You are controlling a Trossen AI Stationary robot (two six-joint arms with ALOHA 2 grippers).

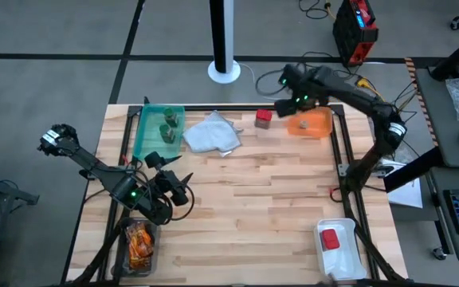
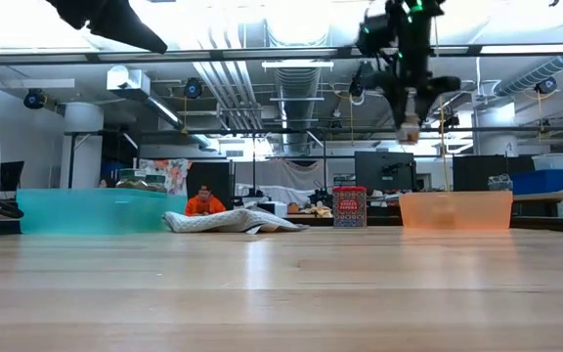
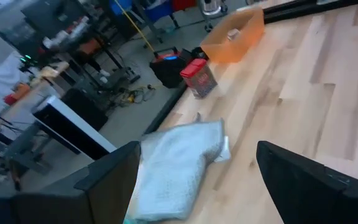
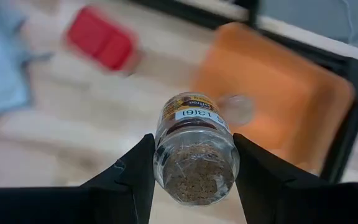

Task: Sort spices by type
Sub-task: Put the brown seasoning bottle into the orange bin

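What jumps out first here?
The right hand holds a small spice jar in the air above the orange tray at the table's far right. Beside it stand a red box and a crumpled grey cloth.

Table centre (image 1: 269,199) open; cloth (image 1: 212,134), red box (image 1: 263,119) crowd far edge.

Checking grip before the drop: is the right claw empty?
No, the right claw is clamped on a small jar above the orange tray.
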